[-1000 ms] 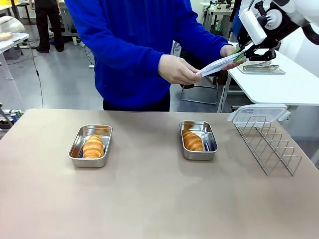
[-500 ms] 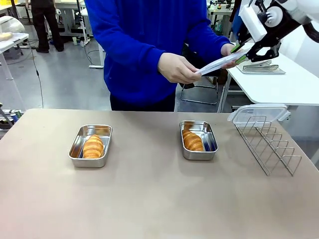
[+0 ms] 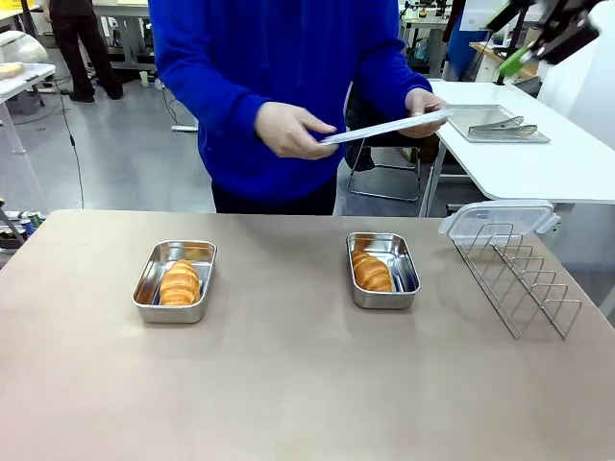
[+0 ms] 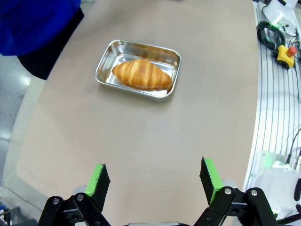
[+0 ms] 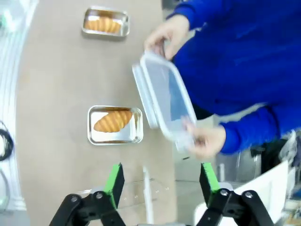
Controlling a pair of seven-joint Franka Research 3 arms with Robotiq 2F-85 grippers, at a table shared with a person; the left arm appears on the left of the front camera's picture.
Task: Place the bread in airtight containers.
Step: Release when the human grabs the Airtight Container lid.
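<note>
Roughly halfway: croissants (image 3: 180,284) lying in both tins (image 3: 405,270) on worktop (image 3: 288,384), uncovered. One lid (image 3: 384,127) in person's hands (image 3: 288,130); second lid (image 3: 495,219) probably atop rack (image 3: 519,279). Left pincer (image 4: 153,172) spread, empty; right pincer (image 5: 161,172) likewise, raised.

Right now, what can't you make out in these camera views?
- Front view: right gripper cut off by the top edge.
- Right wrist view: held lid blurred, rim detail lost.
- Front view: second lid partly behind the wire rack; what it rests on is unclear.
</note>
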